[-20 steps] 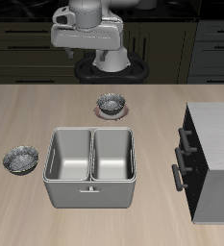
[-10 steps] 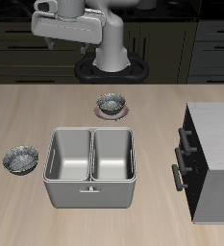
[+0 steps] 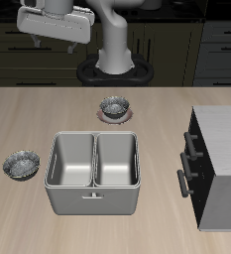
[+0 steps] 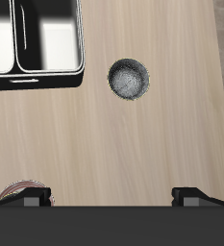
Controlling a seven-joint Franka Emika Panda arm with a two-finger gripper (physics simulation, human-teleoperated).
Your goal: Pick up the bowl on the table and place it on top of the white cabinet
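The bowl (image 3: 21,165), grey and speckled with no plate under it, sits on the beige table (image 3: 48,114) near its side edge, beside the metal basin. It also shows in the wrist view (image 4: 130,79). My gripper (image 3: 54,42) is open and empty. It hangs high above the table's back part, well above the bowl and farther back than it. In the wrist view its fingertips (image 4: 32,197) stand wide apart. The white cabinet (image 3: 226,149), with a pale top and black bar handles, stands at the opposite end of the table.
A grey two-compartment basin (image 3: 93,174) stands mid-table near the front edge and also shows in the wrist view (image 4: 37,43). A like bowl on a reddish disc (image 3: 114,107) sits behind the basin, partly visible in the wrist view (image 4: 17,192).
The arm has swung sideways, carrying the gripper from above the table's back middle toward the side where the bowl lies. Nothing on the table has moved.
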